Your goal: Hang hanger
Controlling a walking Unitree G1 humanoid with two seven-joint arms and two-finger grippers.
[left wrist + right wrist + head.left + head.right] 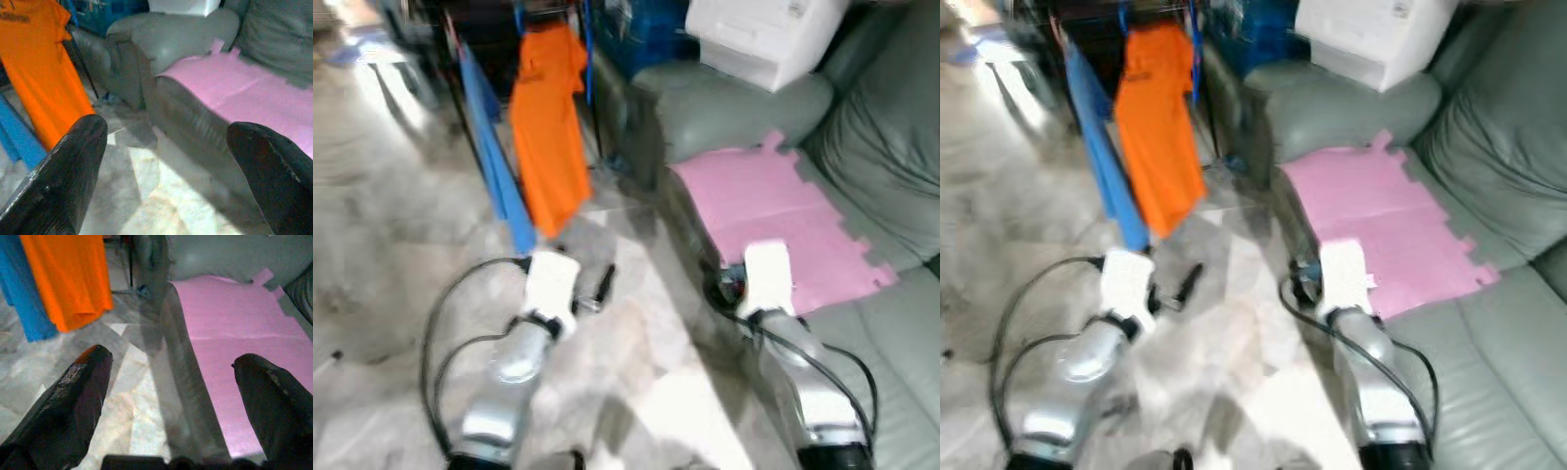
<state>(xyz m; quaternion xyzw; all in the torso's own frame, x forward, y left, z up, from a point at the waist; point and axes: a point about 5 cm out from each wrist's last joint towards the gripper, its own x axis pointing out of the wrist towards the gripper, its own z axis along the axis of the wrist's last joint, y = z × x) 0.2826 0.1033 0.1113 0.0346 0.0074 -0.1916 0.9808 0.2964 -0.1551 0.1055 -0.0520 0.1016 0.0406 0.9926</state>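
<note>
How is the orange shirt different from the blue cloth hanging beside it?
The orange shirt is wide and shows a short sleeve; the blue cloth looks like a narrow strip. The blue cloth hangs on the robot's left of the orange shirt, and its lower edge reaches further down. Both hang from the dark rack beside the grey sofa.

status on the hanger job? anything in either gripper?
Done: an orange shirt and a blue garment hang on the rack. In hand: nothing. The left gripper and right gripper are both open and empty, above the floor beside the grey sofa with its pink mat. Left: no loose hanger visible; one must be found.
</note>
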